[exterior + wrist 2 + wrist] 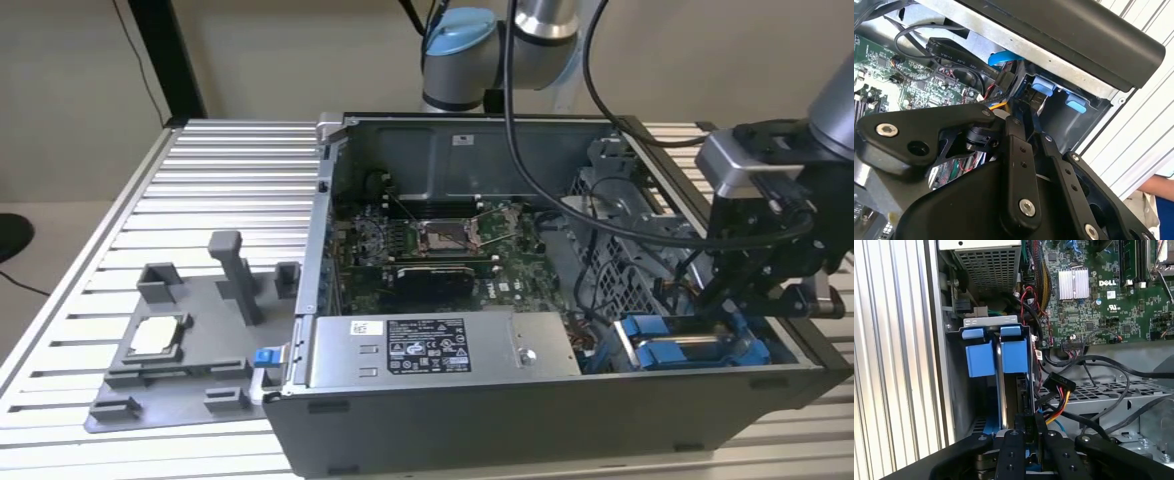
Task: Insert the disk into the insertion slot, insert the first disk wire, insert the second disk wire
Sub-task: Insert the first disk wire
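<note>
One disk point(1013, 365), clipped in its blue carrier, is seen standing on edge inside the insertion slot point(990, 320), which is set in the front corner of the open computer case point(534, 425) toward the exterior view's right. A second blue tab point(979, 359) is seated just beside the disk in the same bay. The gripper point(1030, 422) is lowered into the case over the near end of the disk, and its fingers point(1013, 452) are drawn together; whether a plug is clamped between them cannot be told. A bundle of red, yellow and orange wires point(1058, 412) is led from beside the fingertips to a black connector point(1059, 382), which lies just beside the disk. Beyond the slot, the motherboard point(427, 240) is fixed flat against the floor of the case, and a grey power supply box point(441, 350) is mounted along the front wall, to the exterior view's left of the slot. The case is set on a ribbed metal desk point(80, 250), where a grey fixture point(200, 330) with upright posts is placed beside the case, toward the exterior view's left.
</note>
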You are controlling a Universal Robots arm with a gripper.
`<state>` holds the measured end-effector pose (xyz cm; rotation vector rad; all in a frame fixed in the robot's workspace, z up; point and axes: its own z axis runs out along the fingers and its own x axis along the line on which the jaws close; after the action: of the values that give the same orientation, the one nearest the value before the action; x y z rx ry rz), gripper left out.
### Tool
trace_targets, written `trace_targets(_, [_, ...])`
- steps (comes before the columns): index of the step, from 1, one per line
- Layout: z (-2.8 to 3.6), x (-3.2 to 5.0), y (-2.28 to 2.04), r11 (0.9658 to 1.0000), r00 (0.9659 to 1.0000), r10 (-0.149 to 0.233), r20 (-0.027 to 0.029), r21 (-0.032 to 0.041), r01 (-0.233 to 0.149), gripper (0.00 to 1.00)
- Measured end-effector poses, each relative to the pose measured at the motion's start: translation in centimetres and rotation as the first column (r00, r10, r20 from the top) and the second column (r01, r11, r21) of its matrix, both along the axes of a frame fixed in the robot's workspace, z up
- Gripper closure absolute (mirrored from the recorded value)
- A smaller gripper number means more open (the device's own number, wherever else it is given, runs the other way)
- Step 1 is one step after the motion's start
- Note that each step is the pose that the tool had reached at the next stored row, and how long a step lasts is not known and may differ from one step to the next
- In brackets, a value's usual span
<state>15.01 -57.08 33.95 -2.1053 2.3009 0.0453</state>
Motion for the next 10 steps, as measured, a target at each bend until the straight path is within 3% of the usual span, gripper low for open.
trace_targets(10, [-0.40, 0.00, 0.00, 1.0000, 1.0000, -0.004, -0.0023, 0.0000, 0.004, 1.00])
